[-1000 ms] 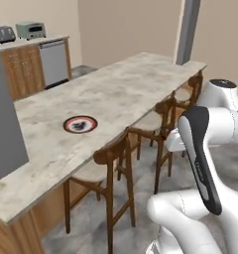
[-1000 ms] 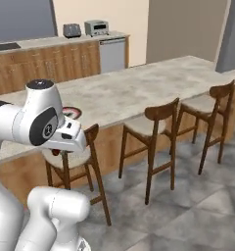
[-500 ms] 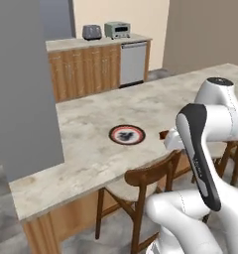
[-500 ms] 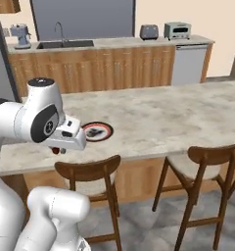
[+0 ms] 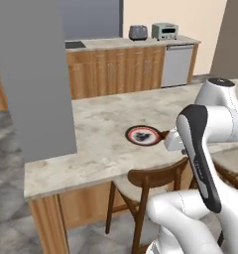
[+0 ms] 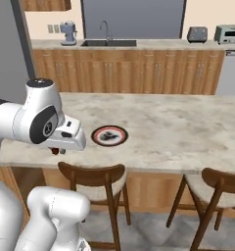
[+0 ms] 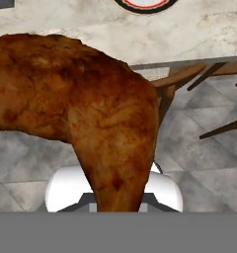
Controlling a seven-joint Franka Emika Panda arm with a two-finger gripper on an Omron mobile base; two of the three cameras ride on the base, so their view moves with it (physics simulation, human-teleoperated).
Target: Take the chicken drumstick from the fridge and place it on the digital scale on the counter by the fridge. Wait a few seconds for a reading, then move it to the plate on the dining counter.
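Marbled dining counter [image 5: 91, 144], plate [image 5: 143, 135], chicken drumstick [image 7: 86, 118] narrow end toward jaws

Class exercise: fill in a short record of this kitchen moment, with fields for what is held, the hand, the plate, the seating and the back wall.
held: chicken drumstick, reddish-brown
hand: hand shut on the drumstick, near the dining counter's front edge, above a chair
plate: plate on the dining counter, nothing placed on it yet
seating: wooden chairs along the near side
back wall: sink, toaster
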